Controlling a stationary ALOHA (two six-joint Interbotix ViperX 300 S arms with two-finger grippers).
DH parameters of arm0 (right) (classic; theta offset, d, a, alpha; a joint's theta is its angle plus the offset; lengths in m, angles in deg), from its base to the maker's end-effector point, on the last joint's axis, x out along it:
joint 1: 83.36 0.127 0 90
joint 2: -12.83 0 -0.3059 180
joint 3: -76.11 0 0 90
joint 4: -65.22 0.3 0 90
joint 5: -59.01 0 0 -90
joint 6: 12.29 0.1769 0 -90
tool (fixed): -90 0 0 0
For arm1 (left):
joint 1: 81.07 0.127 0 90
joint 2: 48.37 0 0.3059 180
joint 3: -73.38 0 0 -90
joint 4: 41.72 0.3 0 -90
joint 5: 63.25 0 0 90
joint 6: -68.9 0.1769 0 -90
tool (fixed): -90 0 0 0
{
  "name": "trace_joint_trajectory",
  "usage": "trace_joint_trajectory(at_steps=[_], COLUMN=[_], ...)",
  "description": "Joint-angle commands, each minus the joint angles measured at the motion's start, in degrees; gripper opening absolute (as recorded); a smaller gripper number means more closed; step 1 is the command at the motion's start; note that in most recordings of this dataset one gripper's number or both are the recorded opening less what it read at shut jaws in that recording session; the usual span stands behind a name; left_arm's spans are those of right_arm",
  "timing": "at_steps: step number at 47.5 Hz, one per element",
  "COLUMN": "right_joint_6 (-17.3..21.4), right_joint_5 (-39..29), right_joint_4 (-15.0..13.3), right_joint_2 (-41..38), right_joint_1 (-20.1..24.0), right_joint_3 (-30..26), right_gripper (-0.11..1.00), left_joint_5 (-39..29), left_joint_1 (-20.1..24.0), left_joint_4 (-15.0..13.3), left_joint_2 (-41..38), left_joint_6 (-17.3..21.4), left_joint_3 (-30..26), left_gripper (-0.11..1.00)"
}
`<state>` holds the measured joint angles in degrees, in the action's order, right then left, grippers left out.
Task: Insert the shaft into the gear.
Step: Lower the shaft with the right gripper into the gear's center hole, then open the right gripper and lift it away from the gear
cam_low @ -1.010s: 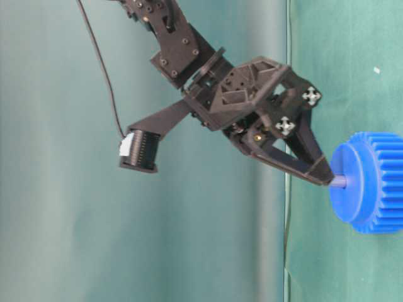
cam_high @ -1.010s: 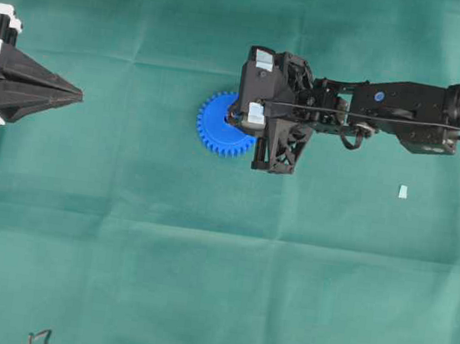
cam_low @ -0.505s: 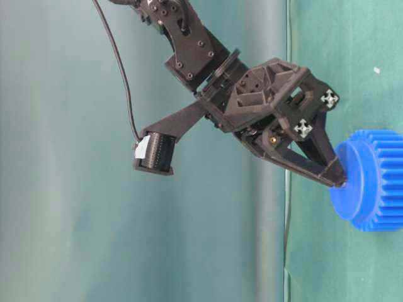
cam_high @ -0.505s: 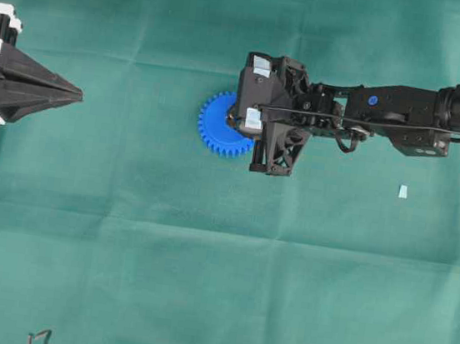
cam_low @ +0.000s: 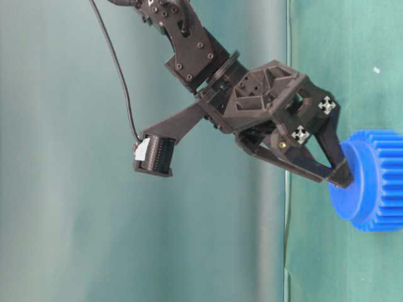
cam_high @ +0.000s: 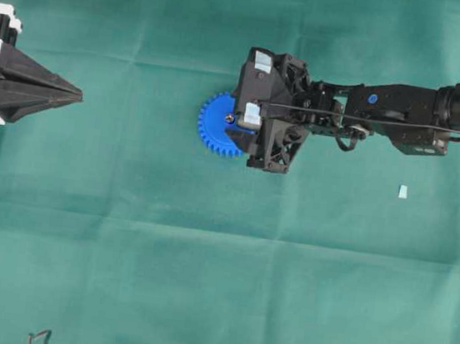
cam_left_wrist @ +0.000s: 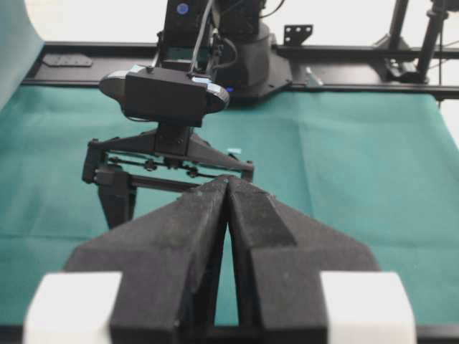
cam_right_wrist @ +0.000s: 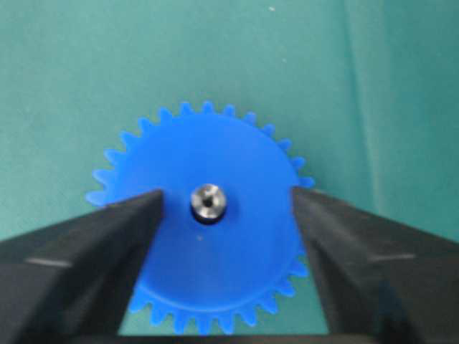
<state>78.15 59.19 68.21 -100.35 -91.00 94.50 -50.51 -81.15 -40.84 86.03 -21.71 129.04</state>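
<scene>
Covering the counter [cam_high: 199, 286], a green cloth lies bare and open on every side of the gear [cam_right_wrist: 204, 215], which sits flat near the middle with the shaft [cam_right_wrist: 208, 201] standing in its centre hole. The right tool [cam_right_wrist: 226, 204] hangs just above the gear, jaws spread wide to either side of the shaft, gripping nothing. The left tool [cam_left_wrist: 228, 188] rests well apart at the counter's left edge, jaws pressed together and empty; a small pale scrap [cam_high: 402, 191] lies far right.

Overhead looks straight down; table-level (turned sideways) looks level, close; both share the gear [cam_high: 219, 124] on green cloth [cam_high: 202, 261].
</scene>
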Motion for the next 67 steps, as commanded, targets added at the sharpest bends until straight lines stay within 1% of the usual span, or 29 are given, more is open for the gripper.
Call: trace_joint_trajectory(at_steps=[1,6,10,18,25,42,49,54,67], right_joint_6=[0.26,0.18,0.09,-0.09,-0.09,0.18,0.26,0.26,0.26], right_joint_5=[0.88,0.7,-0.26,-4.04,-4.92,-4.83,-4.13,-2.55,0.79], right_joint_4=[0.18,0.09,0.09,-0.26,-0.26,-0.09,0.09,0.26,2.9], right_joint_2=[0.97,1.76,3.6,9.49,14.15,17.23,21.18,24.96,36.47], right_joint_1=[0.26,0.26,0.26,0.26,0.26,0.26,0.26,0.35,0.26], right_joint_3=[-0.97,-1.41,-1.93,-2.72,-2.46,-0.88,1.23,4.04,13.1], right_gripper=[0.96,0.93,0.94,0.94,0.94,0.94,0.94,0.94,0.94], left_joint_5=[-0.09,-0.26,-0.26,-0.26,-0.26,-0.26,-0.44,-0.44,-0.53], left_joint_1=[-0.09,-0.09,-0.09,-0.09,-0.09,-0.09,-0.09,-0.09,-0.09], left_joint_4=[0.09,0.09,0.09,0.09,0.09,0.09,0.09,0.09,0.09], left_joint_2=[-0.26,-0.18,-0.18,-0.18,-0.18,-0.09,-0.18,-0.18,-0.09], left_joint_6=[-0.09,-0.09,-0.09,-0.09,-0.09,-0.18,-0.09,-0.18,-0.18], left_joint_3=[-1.41,-1.32,-1.41,-1.41,-1.41,-1.41,-1.41,-1.41,-1.41], left_gripper=[0.0,0.0,0.0,0.0,0.0,0.0,0.0,0.0,0.0])
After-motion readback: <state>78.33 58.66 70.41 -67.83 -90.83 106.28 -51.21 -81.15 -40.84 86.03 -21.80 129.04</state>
